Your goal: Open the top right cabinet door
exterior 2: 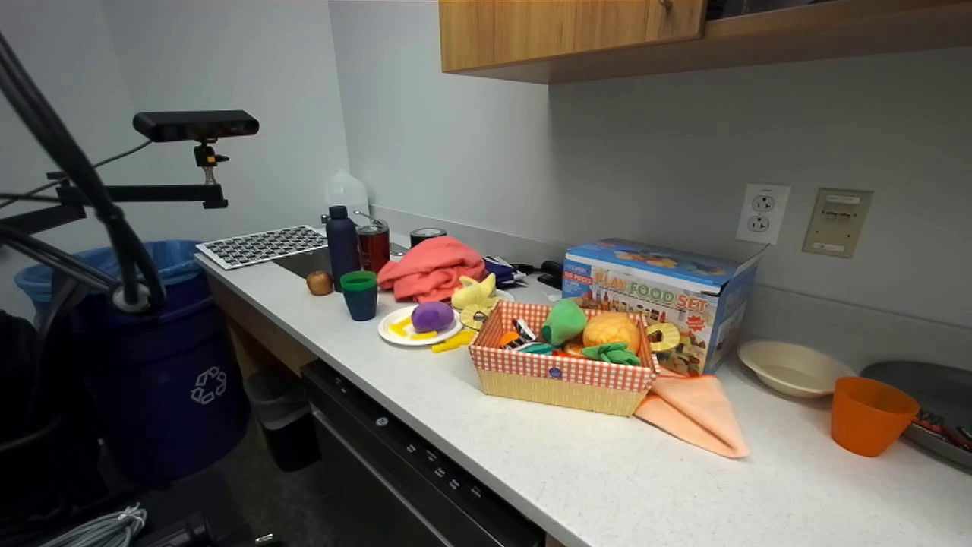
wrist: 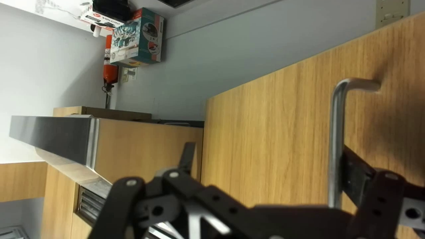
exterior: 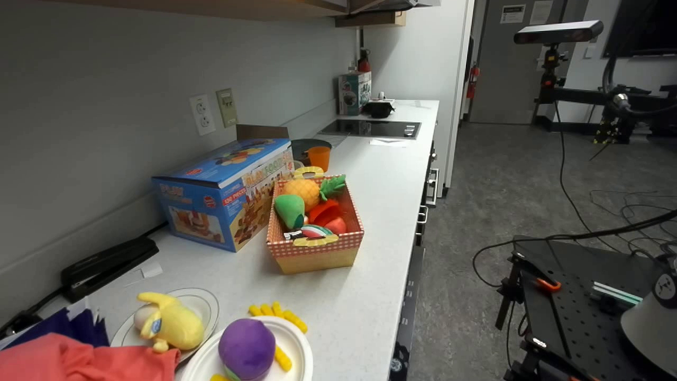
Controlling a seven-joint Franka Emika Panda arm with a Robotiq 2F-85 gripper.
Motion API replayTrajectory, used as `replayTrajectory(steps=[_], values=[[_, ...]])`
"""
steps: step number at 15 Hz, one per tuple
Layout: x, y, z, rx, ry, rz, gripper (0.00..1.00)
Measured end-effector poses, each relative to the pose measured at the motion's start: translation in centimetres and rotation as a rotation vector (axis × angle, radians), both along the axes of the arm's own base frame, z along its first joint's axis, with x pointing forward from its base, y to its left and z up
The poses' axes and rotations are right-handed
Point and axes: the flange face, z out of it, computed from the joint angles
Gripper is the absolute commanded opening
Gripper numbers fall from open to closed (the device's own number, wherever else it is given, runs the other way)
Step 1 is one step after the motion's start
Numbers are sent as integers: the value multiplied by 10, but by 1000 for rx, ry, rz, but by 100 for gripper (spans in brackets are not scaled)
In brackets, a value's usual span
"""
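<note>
The wooden cabinet door (wrist: 265, 126) with its bar-shaped metal handle (wrist: 337, 126) fills the right of the wrist view, which stands upside down. My gripper (wrist: 267, 154) is open around the handle's lower part in the picture. One finger is close against the handle's right side; whether it touches is not clear. The other finger is far to the left, past the door's edge. In an exterior view, a closed door (exterior 2: 569, 30) of the upper cabinet shows at the top, with a dark opening beside it. The gripper is outside both exterior views.
A range hood (wrist: 53, 136) and its wooden side panel (wrist: 149, 146) stand beside the door. The counter below holds a checked basket of toys (exterior: 317, 259), a play food box (exterior: 201, 217), an orange cup (exterior 2: 873, 418) and plates. Camera mounts (exterior: 558, 33) stand off the counter.
</note>
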Motion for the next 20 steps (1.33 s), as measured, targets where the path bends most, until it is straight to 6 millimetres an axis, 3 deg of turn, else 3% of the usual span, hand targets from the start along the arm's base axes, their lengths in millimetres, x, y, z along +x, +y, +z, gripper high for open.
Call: replayTrajectory(steps=[4,12,20], values=[[-11,-6,-4,14,-31,-9,100],[-6,-6,-4,83,-49,31,100],[-37,-63,-9,217,-32,163,100]])
